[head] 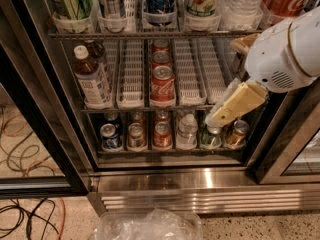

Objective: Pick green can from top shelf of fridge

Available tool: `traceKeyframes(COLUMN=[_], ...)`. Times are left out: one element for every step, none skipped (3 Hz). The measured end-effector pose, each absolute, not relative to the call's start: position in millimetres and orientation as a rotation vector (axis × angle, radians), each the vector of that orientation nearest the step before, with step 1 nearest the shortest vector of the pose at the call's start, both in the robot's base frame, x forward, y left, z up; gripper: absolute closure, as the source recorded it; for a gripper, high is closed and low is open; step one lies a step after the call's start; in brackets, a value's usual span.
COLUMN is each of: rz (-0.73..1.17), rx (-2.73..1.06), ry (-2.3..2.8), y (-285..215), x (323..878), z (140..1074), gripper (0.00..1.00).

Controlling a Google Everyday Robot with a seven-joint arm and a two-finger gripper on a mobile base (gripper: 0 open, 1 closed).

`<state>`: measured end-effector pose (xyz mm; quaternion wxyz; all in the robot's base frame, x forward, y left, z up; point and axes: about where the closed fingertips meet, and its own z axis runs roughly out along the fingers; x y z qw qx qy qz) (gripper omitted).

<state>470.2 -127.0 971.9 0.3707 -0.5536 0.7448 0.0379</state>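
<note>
While the gripper hangs low at the right of the fridge, fully open, the green can stands far up-left of it on the top shelf.

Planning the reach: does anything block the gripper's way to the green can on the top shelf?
Nothing visible does. The gripper hangs low right, before the lower racks; the green can stands at the front of the top shelf, far left, behind only its low white tray lip.
</note>
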Motion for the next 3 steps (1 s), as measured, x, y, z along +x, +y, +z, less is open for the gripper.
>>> traceKeyframes(rz=[0.097,0.114,0.206], rx=[-1.421,-1.390,-1.262], ry=[1.911,1.913,1.900], y=[-127.0,-127.0,-108.7], x=[469.9,469.7,473.4], z=[971.8,973.3,973.4], gripper=[0.00,0.00,0.00])
